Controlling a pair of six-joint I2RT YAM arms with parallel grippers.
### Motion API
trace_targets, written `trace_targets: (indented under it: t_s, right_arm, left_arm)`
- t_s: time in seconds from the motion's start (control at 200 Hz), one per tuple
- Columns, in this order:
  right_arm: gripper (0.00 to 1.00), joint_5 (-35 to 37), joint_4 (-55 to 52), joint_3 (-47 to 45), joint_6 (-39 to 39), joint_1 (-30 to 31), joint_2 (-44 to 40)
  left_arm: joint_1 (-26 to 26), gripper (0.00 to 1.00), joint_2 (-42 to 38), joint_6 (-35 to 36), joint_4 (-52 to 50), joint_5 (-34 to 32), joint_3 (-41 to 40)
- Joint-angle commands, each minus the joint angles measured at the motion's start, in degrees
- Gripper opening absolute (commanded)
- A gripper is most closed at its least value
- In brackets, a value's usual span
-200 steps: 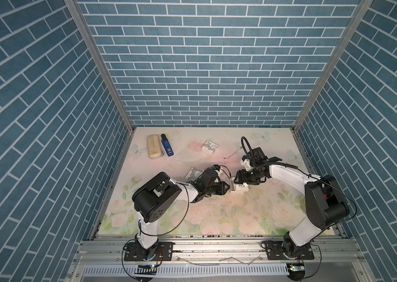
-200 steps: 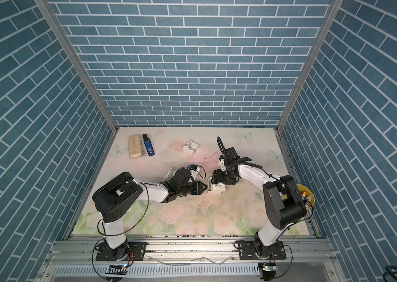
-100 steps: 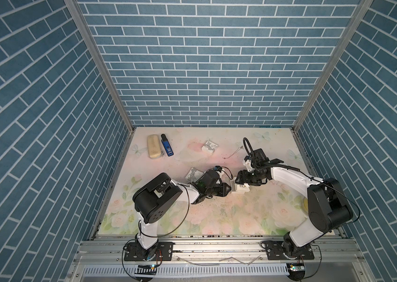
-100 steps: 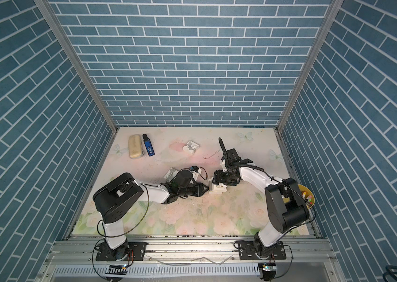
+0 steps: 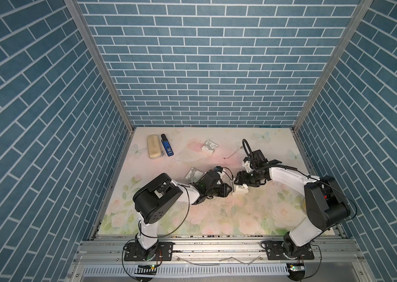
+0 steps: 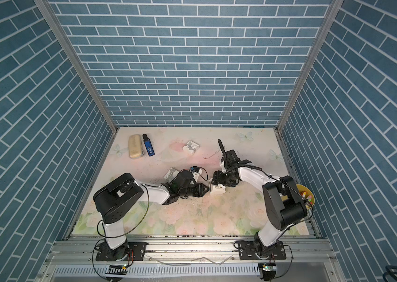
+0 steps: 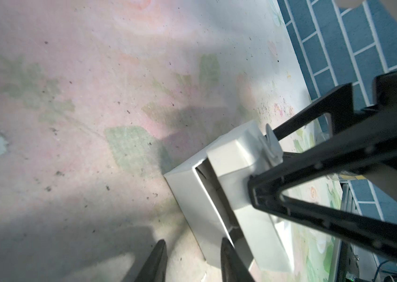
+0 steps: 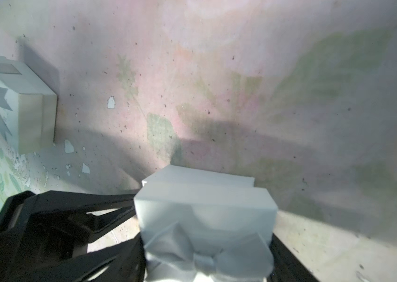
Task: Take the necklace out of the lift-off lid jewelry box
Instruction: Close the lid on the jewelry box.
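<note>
White jewelry box [image 5: 240,189] between both grippers at the middle of the counter [image 5: 241,219]; the necklace lies on the counter behind the box.

The box looks light, stiff cardboard with smooth sides, so it may slip; the bowed lid [image 8: 204,219] is best taken by its side walls. The right gripper [image 5: 239,182] pinches the lid, jaws wide across it. The left gripper [image 7: 192,261] is partly spread over the wall of the base [image 7: 199,200]; whether it presses there, I cannot tell. Another boxed gift [image 8: 17,102] lies apart.
</note>
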Motion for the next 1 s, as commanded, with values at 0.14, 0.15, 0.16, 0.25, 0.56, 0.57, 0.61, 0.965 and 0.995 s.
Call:
trace_targets:
  t_s: [0.14,0.15,0.16,0.25,0.56,0.57,0.61,0.965,0.995]
  right_arm:
    - [0.74,-5.3,-1.5,3.5,-3.3,0.9,2.9]
    - [0.74,-5.4,-1.6,3.5,-3.4,0.9,3.0]
    - [0.74,-5.4,-1.6,3.6,-3.5,0.9,3.1]
    - [0.74,-6.1,-1.9,4.0,-3.8,1.0,3.4]
    - [0.75,-10.2,-1.3,4.0,-6.2,1.2,3.5]
    - [0.75,-10.3,-1.4,4.1,-6.3,1.2,3.5]
    - [0.75,-10.3,-1.5,4.4,-6.5,1.5,3.9]
    - [0.76,-2.7,-4.9,6.4,-7.9,3.5,6.5]
    - [0.76,-1.8,-5.1,6.3,-7.9,3.5,6.5]
  left_arm:
    - [-0.3,0.38,1.3,0.7,1.1,1.6,1.1]
    - [-0.3,0.38,1.4,0.8,1.1,1.7,1.2]
    - [-0.3,0.38,1.5,0.7,1.2,1.8,1.2]
    - [-0.3,0.38,1.8,0.7,1.4,2.2,1.4]
    - [0.0,0.38,1.4,2.9,0.1,2.3,1.6]
    - [0.0,0.38,1.4,2.9,0.1,2.4,1.7]
    - [0.1,0.38,1.5,3.2,0.0,2.5,1.8]
    - [0.9,0.36,-1.5,6.6,-6.5,1.9,1.6]
    - [1.1,0.37,-1.9,6.8,-7.0,1.9,1.4]
